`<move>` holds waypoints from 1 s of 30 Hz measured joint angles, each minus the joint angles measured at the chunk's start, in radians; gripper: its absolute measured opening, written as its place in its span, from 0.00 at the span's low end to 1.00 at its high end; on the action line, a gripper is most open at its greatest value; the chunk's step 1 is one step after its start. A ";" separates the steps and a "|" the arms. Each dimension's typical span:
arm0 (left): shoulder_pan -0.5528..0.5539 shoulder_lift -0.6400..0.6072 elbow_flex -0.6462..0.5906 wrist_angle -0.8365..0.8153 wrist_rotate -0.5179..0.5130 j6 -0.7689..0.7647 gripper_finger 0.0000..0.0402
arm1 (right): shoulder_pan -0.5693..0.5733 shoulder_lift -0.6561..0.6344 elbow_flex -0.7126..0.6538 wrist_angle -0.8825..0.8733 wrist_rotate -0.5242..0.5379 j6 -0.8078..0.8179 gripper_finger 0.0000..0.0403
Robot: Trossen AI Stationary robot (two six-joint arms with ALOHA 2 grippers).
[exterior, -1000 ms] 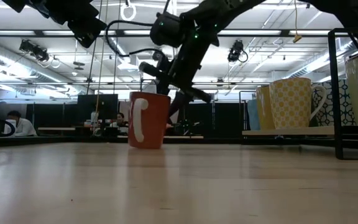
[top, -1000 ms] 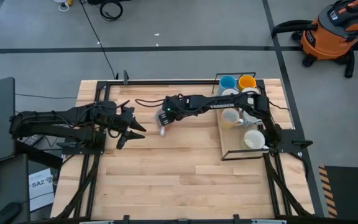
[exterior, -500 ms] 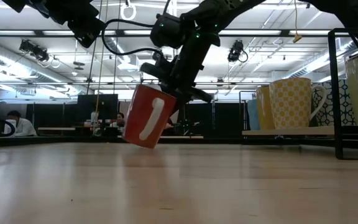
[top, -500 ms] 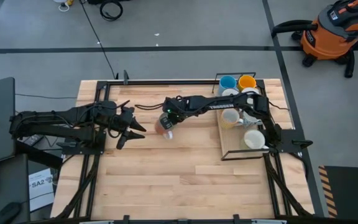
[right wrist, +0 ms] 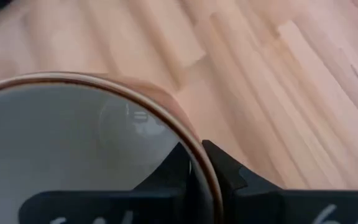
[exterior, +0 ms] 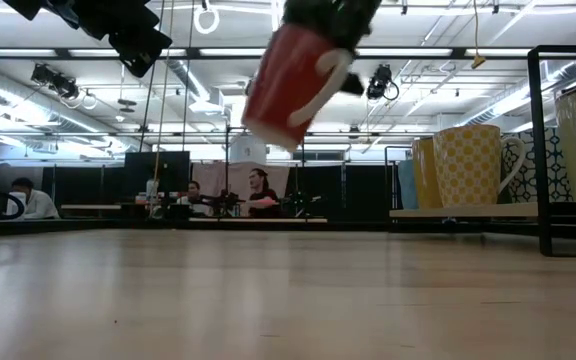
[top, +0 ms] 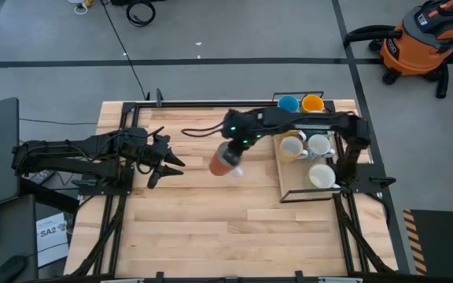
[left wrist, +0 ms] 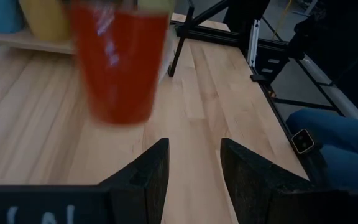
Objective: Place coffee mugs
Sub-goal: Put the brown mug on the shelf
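From above: the right gripper (top: 232,149) pinches the rim of one red-orange mug (top: 223,162), held tilted above the table (top: 195,212) near its middle. The left gripper (top: 166,159) waits at the left, fingers spread. The rack (top: 283,185) at the right holds five visible mugs: one light blue (top: 288,103), one orange-yellow (top: 313,102), one yellow-and-white patterned, two whitish.

Table level: the red mug (exterior: 293,80) hangs clear of the wood, tilted.

Left wrist: spread fingers (left wrist: 146,180), the red mug (left wrist: 118,59) ahead.

Right wrist: fingers (right wrist: 224,168) pressed on the mug's rim (right wrist: 185,134), one inside, one outside
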 joint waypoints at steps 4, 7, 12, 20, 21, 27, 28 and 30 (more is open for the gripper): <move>0.000 0.000 0.000 0.000 0.000 0.000 0.38 | 0.018 -0.106 0.000 -0.137 -0.017 -0.113 0.09; 0.000 0.000 0.000 0.000 0.000 0.000 0.37 | 0.028 -0.183 0.000 -0.242 -0.015 -0.179 0.09; 0.000 0.000 0.000 0.000 0.000 0.000 0.38 | 0.043 -0.268 0.000 -0.399 0.034 -0.191 0.09; 0.000 0.000 0.000 0.000 0.000 0.000 0.38 | 0.052 -0.307 0.000 -0.605 0.094 -0.070 0.09; 0.000 0.000 0.000 0.000 0.000 -0.001 0.38 | 0.052 -0.306 -0.001 -0.629 0.098 -0.056 0.09; 0.000 0.000 0.000 0.000 0.000 -0.023 0.38 | 0.054 -0.308 -0.052 -0.673 0.113 0.006 0.09; 0.000 0.000 0.000 0.000 0.000 -0.024 0.38 | 0.058 -0.309 -0.063 -0.690 0.119 0.009 0.09; 0.000 0.000 0.000 -0.001 0.000 -0.026 0.38 | 0.069 -0.309 -0.084 -0.690 0.136 0.013 0.10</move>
